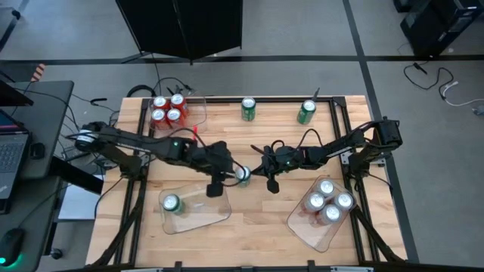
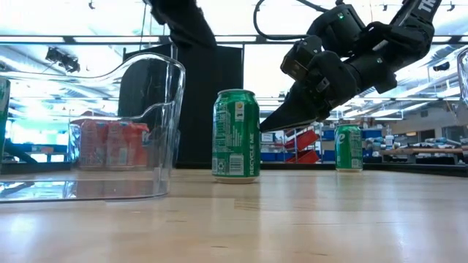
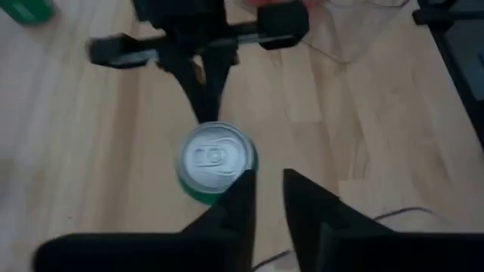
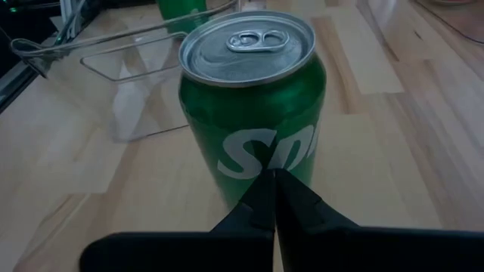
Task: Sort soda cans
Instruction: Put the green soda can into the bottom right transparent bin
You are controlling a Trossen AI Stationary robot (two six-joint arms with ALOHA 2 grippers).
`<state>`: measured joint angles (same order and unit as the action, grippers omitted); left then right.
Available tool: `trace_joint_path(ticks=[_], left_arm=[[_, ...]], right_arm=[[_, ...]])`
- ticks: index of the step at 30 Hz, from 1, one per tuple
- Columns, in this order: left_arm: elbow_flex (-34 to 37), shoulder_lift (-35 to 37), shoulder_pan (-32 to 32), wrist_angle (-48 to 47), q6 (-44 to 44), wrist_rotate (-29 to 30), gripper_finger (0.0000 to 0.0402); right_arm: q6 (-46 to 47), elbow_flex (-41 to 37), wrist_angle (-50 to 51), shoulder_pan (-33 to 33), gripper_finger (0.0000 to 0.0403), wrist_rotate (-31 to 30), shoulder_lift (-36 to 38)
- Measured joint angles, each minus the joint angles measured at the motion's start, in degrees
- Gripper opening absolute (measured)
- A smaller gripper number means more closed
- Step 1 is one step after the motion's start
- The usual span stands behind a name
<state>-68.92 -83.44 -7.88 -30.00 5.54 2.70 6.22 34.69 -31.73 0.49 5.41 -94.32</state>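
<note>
Where both arms meet mid-table, stands upright on pale wood: green cylindrical soda can (image 1: 243,174) with silver top, white lettering, pull tab intact. Sits just beside left gripper (image 3: 268,198), outside its slightly parted jaws, fingertips well above the rim. Faces right gripper (image 4: 272,185), jaws pressed together, tips just before the can's wall, empty.
</note>
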Motion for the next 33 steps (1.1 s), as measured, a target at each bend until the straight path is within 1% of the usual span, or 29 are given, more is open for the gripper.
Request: trace_joint_path(ticks=[4, 9, 12, 15, 18, 22, 25, 33], left_arm=[[-1.1, -3.6, 0.1, 2.8, 4.9, 0.0, 0.0145], [-2.8, -7.4, 0.1, 3.3, 5.6, 0.5, 0.0228], [-3.9, -9.0, 0.1, 3.4, 5.7, 3.1, 0.0267], [-4.1, -9.9, 0.4, 3.2, 5.7, 4.7, 0.0294], [-4.0, -9.7, 1.3, 3.1, 6.9, 4.7, 0.0312], [-3.8, -9.8, 3.0, 1.2, 8.3, 3.7, 0.0325], [-3.8, -9.8, 3.9, 1.7, 8.5, 0.5, 0.0326], [-3.9, -14.0, 4.3, 2.2, 8.5, -2.6, 0.0326]], right_arm=[[-0.8, 0.0, 0.1, 0.3, 0.0000, 0.0, 0.0], [-2.1, 0.0, 0.1, 1.3, 0.0000, 0.0, 0.0], [-2.3, 0.0, 0.3, 1.9, 0.0000, 0.0, 0.0], [-2.4, 0.0, 0.5, 2.5, 0.0000, 0.0, 0.0], [-2.4, 0.0, 0.5, 3.0, 0.0000, 0.0, 0.0], [-3.0, 0.0, 0.5, 3.5, 0.0000, 0.0, 0.0], [-3.0, 0.0, 0.5, 3.5, 0.0000, 0.0, 0.0], [-3.0, -0.1, 0.5, 3.5, 0.0000, 0.0, 0.0]])
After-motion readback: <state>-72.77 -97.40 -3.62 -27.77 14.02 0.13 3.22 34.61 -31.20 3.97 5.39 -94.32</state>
